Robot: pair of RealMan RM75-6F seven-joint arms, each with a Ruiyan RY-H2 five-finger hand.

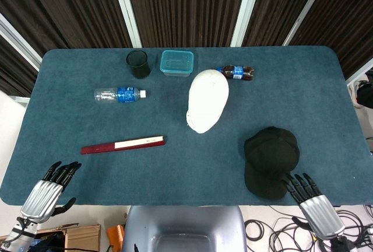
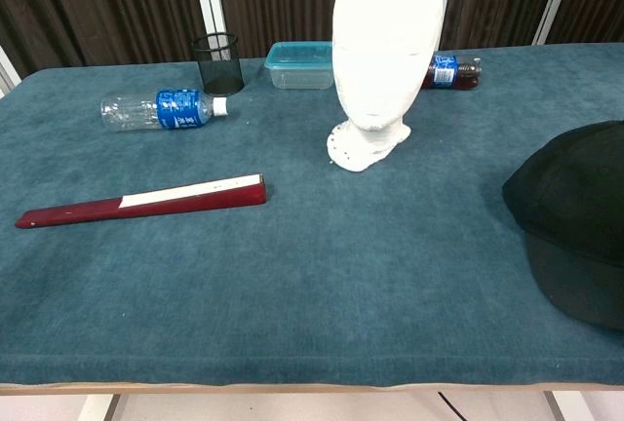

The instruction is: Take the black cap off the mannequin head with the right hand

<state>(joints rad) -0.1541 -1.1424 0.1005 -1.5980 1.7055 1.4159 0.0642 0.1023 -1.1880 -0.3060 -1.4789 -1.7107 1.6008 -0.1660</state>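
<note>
At the near right table edge, the black cap (image 1: 271, 160), cut off in chest view, lies beside the spread, empty right hand (image 1: 312, 204), well apart from the mannequin head (image 1: 207, 100).

The worktop (image 1: 70, 112) carries a blue-green cloth surface. At its far edge stand a black mesh cup (image 1: 138, 63) and, just beside it, a teal lidded container (image 1: 176, 62). A dark soda bottle (image 1: 236, 72) lies on its side nearby. A clear water bottle (image 1: 119, 94) with a blue label lies further left. A closed red folding fan (image 1: 122, 144) lies near the front.
</note>
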